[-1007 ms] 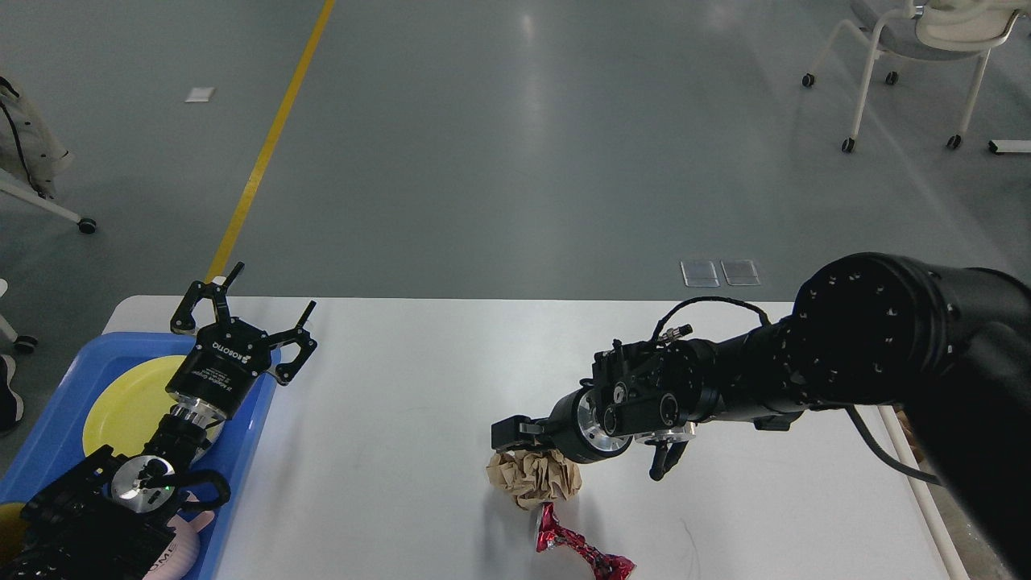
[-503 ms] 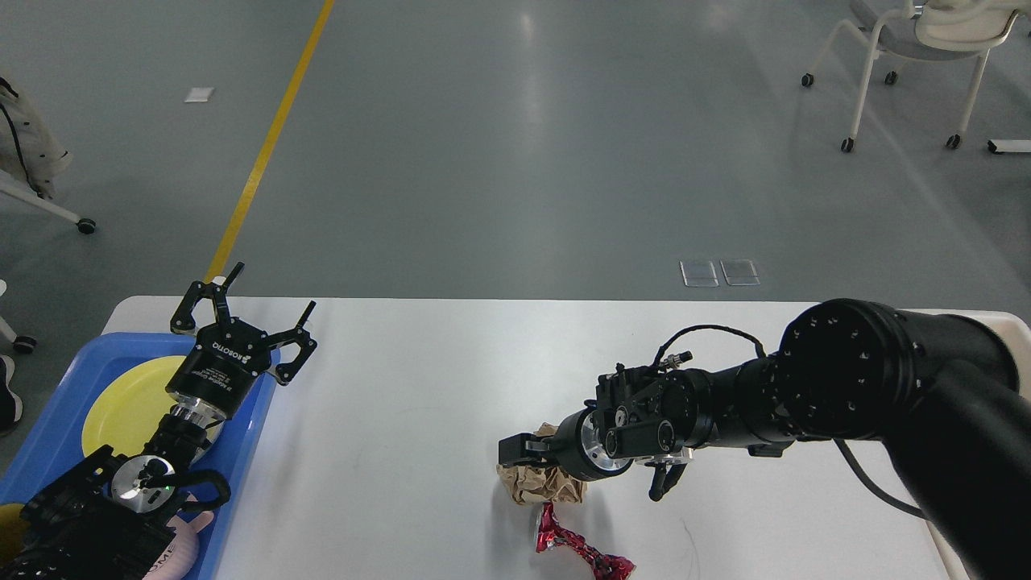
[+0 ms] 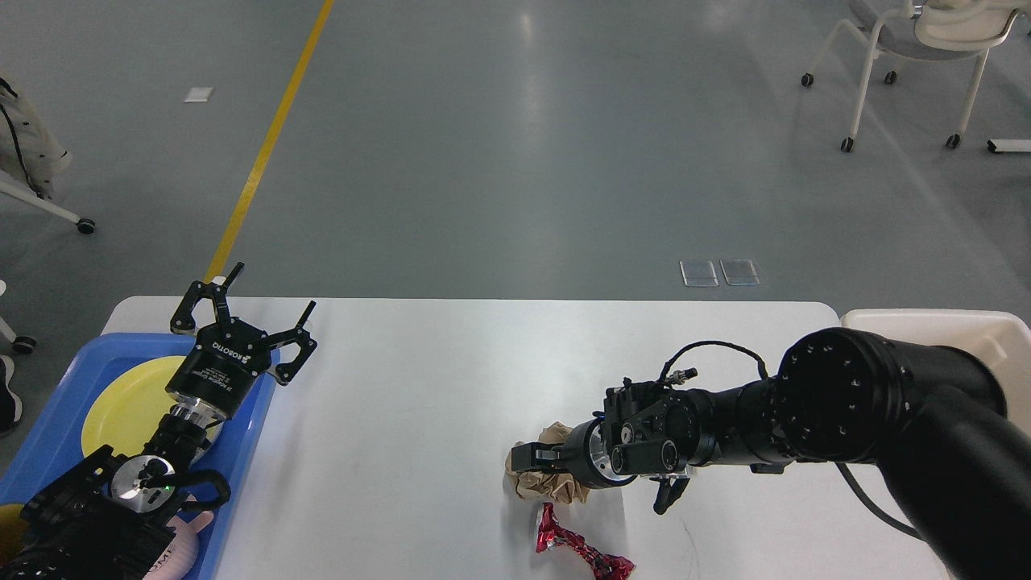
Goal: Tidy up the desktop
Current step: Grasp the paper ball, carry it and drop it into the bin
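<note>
The desktop (image 3: 419,403) is the biggest thing in view, a white top that fills the lower half of the head view and lies under both sets of fingers. Its far edge runs just beyond the left fingertips, and its near edge is cut off by the bottom of the view.

The right arm (image 3: 886,419) is next in size, a thick black limb that comes in from the right and lies low over the desktop. The left arm (image 3: 121,483) rises from the lower left corner over a blue tray (image 3: 48,435), which sits at the left end of the desktop. In the tray, below the left fingers, lies a yellow plate (image 3: 121,403). A cream bin (image 3: 991,338) shows behind the right arm, well back from its fingers, at the right end of the desktop.

The left gripper (image 3: 242,310) points away from the robot with its two fingers spread wide and nothing between them. The right gripper (image 3: 532,461) points left, its fingers down at a ball of crumpled brown paper (image 3: 544,483); whether they are clamped on the paper cannot be told, since only one dark finger shows clearly. Just below those fingers, toward the robot, a red foil wrapper (image 3: 576,552) lies flat on the desktop beside the paper.
</note>
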